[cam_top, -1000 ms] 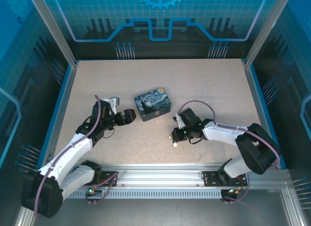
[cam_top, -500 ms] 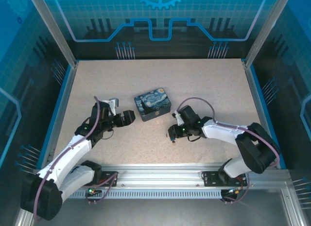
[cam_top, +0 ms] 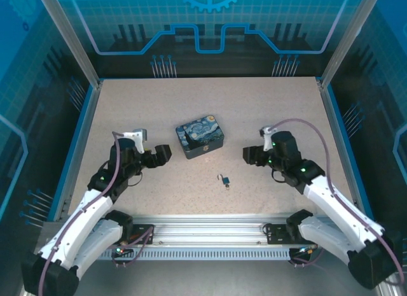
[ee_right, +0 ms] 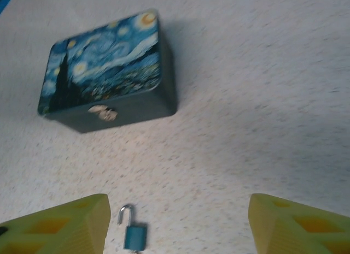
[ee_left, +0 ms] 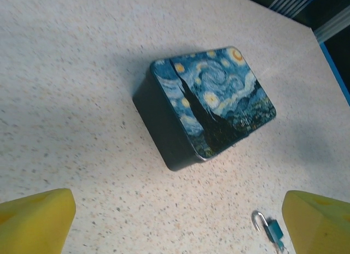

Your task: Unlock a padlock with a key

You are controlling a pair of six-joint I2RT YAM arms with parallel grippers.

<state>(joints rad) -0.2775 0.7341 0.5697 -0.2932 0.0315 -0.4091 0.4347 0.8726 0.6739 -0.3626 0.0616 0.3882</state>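
The padlock (cam_top: 224, 179) lies on the worktop (cam_top: 280, 111) near the painted tin (cam_top: 200, 137), on its arm-base side, with the left claw (cam_top: 163, 153) left of the tin and the right claw (cam_top: 250, 156) right of it, both spread wide and empty.

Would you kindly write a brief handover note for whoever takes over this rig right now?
Left pincer: open, empty, left of the painted tin.
Right pincer: open, empty, right of the tin.
Padlock: lying on the table, nearer the arms than the tin, touching neither pincer. Its shackle looks swung open.
Key: too small to make out for certain; possibly at the padlock's base.
Done: unlocking, seemingly.
Left: confirm the shackle is free and find the key.
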